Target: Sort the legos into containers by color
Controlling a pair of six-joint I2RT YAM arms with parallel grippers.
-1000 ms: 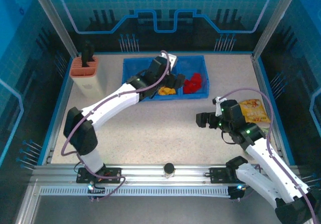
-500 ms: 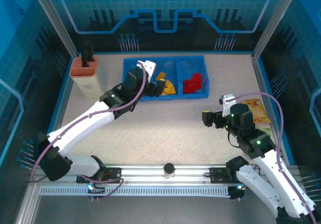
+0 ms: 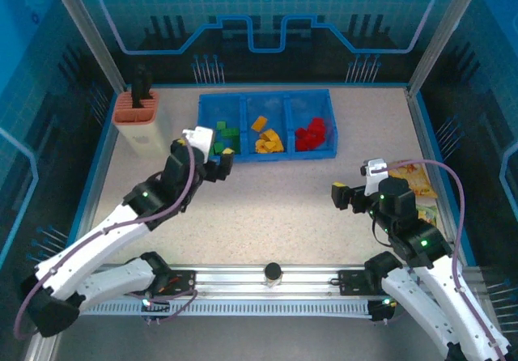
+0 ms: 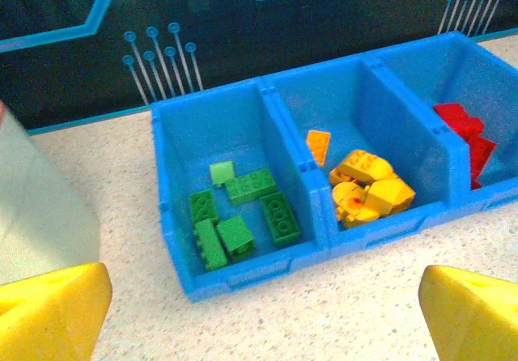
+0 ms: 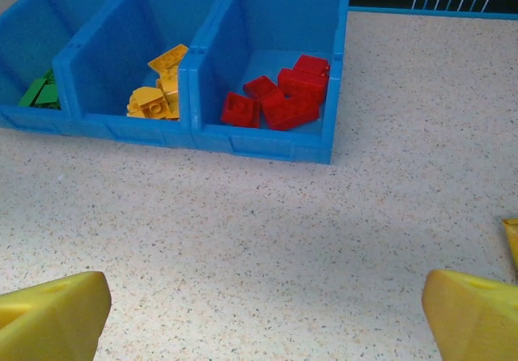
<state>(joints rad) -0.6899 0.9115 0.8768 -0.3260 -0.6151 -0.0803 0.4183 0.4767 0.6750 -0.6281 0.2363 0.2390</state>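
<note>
You see a pale speckled table [image 3: 275, 215] with a blue border. Near its far edge stands the blue tray [image 3: 267, 94], three compartments side by side. At the far left an orange-and-cream holder [image 3: 139, 122] stands upright, apart from the tray. A yellow snack packet [image 3: 411, 179] lies flat near the right edge.

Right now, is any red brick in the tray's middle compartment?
No, the middle compartment holds only orange-yellow bricks; the red bricks lie in the right compartment.
</note>
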